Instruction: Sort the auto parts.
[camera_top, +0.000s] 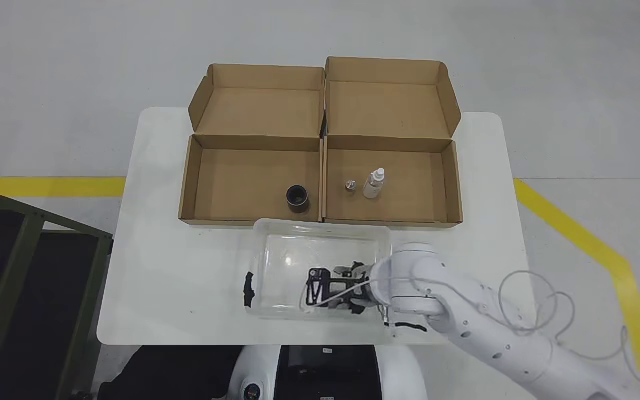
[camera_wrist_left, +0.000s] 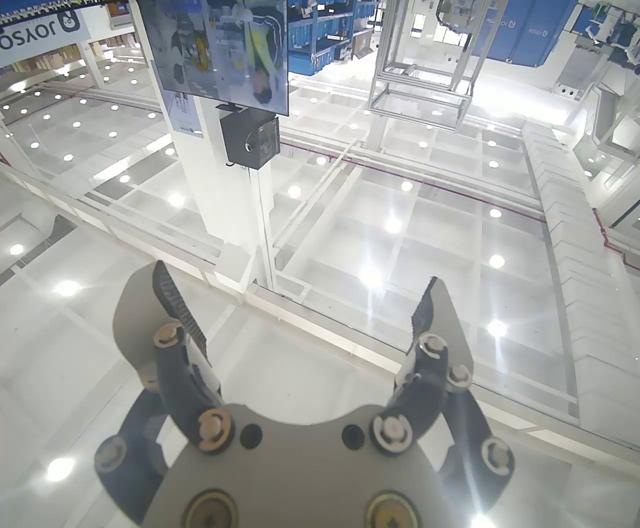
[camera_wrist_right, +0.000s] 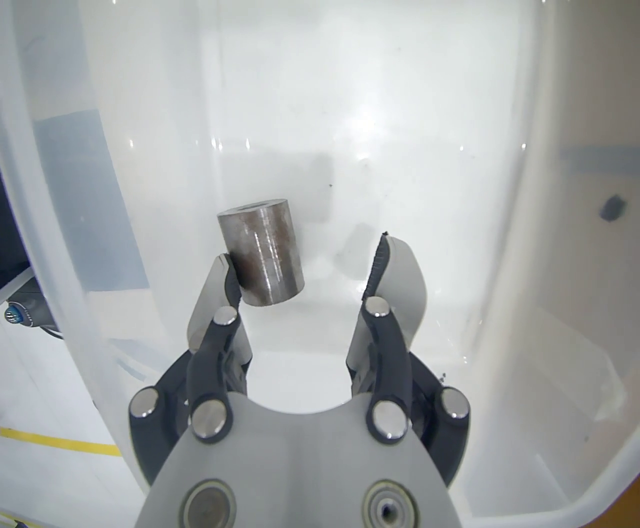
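Our right hand (camera_wrist_right: 304, 252) sits low inside the clear plastic bin (camera_wrist_right: 505, 300), its fingers spread moderately wide and gripping nothing yet. Between them is the metal cylinder (camera_wrist_right: 262, 252), a short dark steel piece with a bore in its far end face. It touches the pad of one finger, while the other finger (camera_wrist_right: 387, 260) stands well apart from it. Its long axis runs roughly away from the wrist, along the fingers and leaning a little to one side. We cannot tell whether it rests on its end or on its side. We judge that closing would bring the free finger across to pinch the round wall. Because the part sits off-centre in the gap, it may roll or shift as the fingers meet.

From above, the bin sits on the white table (camera_top: 160, 250) just in front of two open cardboard boxes. The left box (camera_top: 240, 185) holds a dark ring (camera_top: 298, 197). The right box (camera_top: 420, 185) holds a small metal part (camera_top: 350, 185) and a white bottle-shaped part (camera_top: 374, 183).

Our left hand (camera_wrist_left: 296, 277) points up at the ceiling, spread wide and empty, so the right arm is much the nearer one.
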